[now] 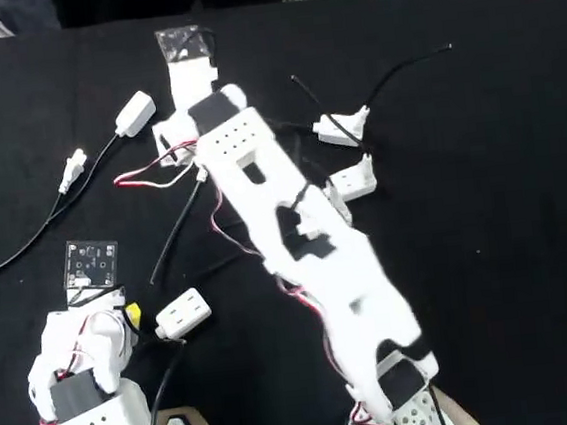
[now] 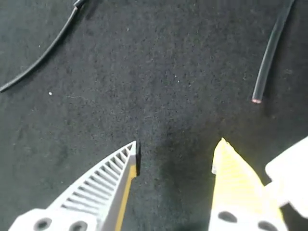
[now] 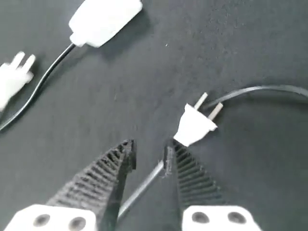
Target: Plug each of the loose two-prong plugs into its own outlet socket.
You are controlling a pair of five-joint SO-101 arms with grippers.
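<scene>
Black cloth [image 1: 491, 283] holds the plug [image 3: 195, 126] just beyond your right gripper [image 3: 149, 156], jaws apart astride its cord [image 3: 139, 192]. You're at pickup, so advance and clamp the plug's body. Left gripper [image 2: 175, 156] sits spread.

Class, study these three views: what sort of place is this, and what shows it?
Probably a robotics lab workbench: a black-covered table, two white robot arms side by side, and loose plugs and outlet sockets scattered over it.
</scene>
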